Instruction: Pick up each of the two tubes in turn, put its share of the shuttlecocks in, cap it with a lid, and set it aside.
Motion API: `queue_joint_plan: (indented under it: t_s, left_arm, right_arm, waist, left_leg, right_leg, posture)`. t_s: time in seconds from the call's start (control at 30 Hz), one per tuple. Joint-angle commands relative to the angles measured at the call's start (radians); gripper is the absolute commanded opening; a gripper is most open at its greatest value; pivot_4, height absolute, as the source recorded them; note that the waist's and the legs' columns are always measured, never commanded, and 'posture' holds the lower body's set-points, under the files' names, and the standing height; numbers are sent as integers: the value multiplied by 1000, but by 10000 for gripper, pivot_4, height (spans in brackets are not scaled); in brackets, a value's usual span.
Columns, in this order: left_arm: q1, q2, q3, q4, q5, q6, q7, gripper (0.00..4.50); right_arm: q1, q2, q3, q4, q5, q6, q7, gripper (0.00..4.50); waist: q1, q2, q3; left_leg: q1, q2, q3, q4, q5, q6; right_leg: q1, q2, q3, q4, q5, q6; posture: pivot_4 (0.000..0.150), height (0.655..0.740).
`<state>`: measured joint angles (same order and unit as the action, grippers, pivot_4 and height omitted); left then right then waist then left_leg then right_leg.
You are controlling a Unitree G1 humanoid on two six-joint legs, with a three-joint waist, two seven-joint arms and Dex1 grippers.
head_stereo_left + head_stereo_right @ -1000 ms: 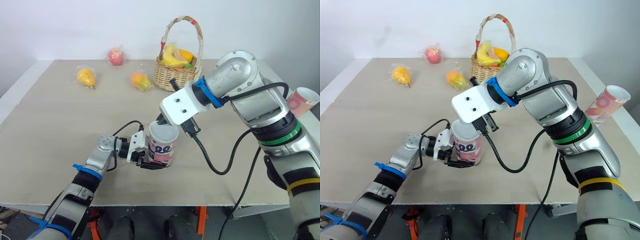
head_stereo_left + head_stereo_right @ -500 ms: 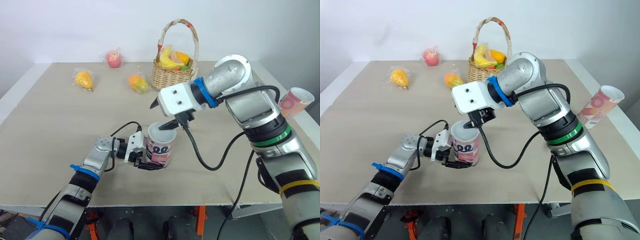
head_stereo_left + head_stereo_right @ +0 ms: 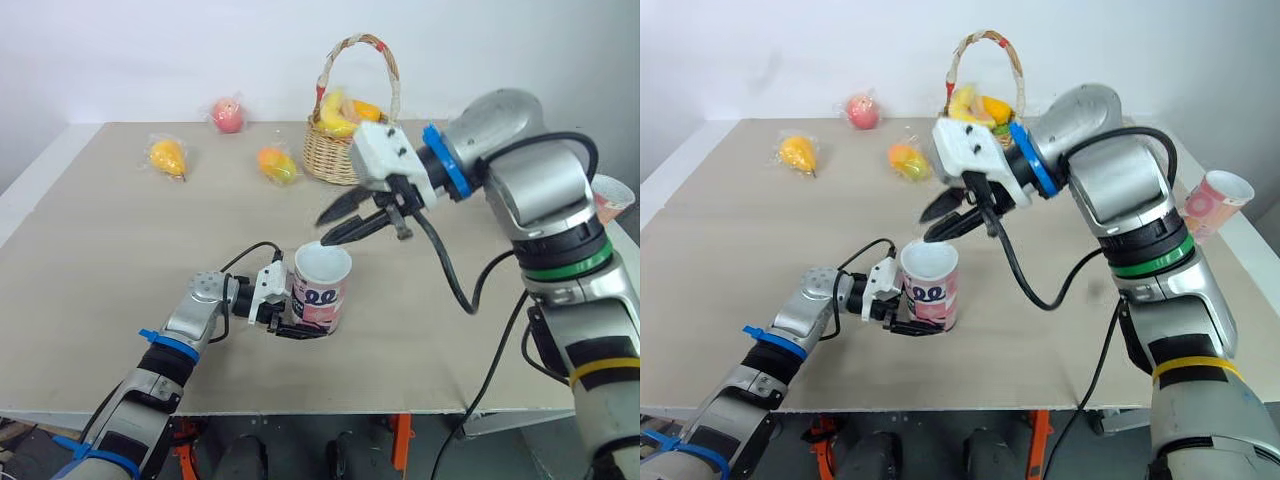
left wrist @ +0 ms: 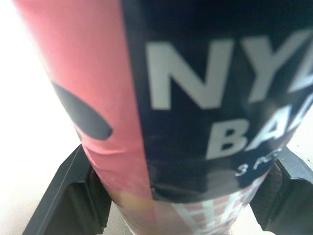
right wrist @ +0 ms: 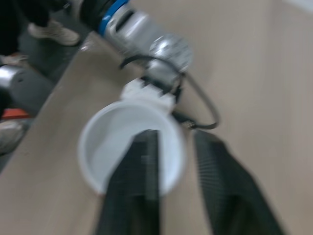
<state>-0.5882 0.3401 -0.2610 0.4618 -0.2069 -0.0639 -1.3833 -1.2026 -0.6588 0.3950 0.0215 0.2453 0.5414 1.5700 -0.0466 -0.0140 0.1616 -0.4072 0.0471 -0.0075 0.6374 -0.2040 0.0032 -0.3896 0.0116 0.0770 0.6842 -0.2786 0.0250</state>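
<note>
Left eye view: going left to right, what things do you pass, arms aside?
Yellow fruit → red fruit → orange fruit → basket → second tube at the right edge. The held tube overlaps the basket sideways, so it is left out.

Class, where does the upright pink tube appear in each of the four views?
Left eye: tube at table's front centre.
Right eye: tube front, left of centre.
Left wrist: tube between the fingers.
Right wrist: tube's open mouth beyond fingertips.
Shared landmark: left gripper clamping its base.
</note>
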Motion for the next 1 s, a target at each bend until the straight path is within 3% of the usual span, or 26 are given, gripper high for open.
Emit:
queue_joint_plan:
  t_s: [0.03,0.37,0.6,0.77,0.87,0.97,1.0]
  left_arm:
    - [33,15,-30,53,47,28,12,32138]
    - [37,22,-25,47,48,30,15,32138]
    - [37,22,-22,43,46,31,18,32138]
    - [46,19,-8,20,30,33,23,32138]
    - [56,13,4,6,19,28,28,32138]
    - [63,6,13,-2,12,18,32,32138]
    - [65,6,13,-5,11,16,32,32138]
  right_arm:
    - [-17,-13,8,-47,39,-21,44,465]
    - [-36,-8,196,-38,-24,-98,44,465]
    - [-14,25,341,51,-210,-252,41,465]
    - [-61,117,130,138,-60,-164,1,465]
    - [-87,78,-4,135,48,-42,34,9707]
    - [-34,-51,-62,66,116,8,44,21606]
    - [-9,-96,-77,34,138,22,44,28092]
  waist:
    - [0,1,1]
    - [0,1,0]
    - [-1,0,-2]
    - [-6,-7,-9]
    - [-2,-5,-7]
    - [6,-6,-6]
    - [8,-6,-6]
  left_leg:
    - [0,0,0,0,0,0]
    - [0,0,1,0,0,0]
    - [1,1,1,0,0,0]
    - [9,3,2,-2,0,0]
    - [5,3,1,-2,2,0]
    - [0,2,0,-2,3,-1]
    - [-2,1,-1,-2,2,-1]
  right_leg:
    - [0,0,0,0,0,0]
    - [-1,0,0,0,0,0]
    - [0,1,0,0,0,0]
    - [4,1,0,0,1,-5]
    - [-1,1,0,0,3,-9]
    - [-4,1,-1,0,5,-5]
    - [-5,0,-1,0,4,-6]
  posture:
    - [1500,7400]
    - [1500,7400]
    - [1500,7400]
    - [1500,7400]
    - [1500,7400]
    - [1500,7400]
    - [1500,7400]
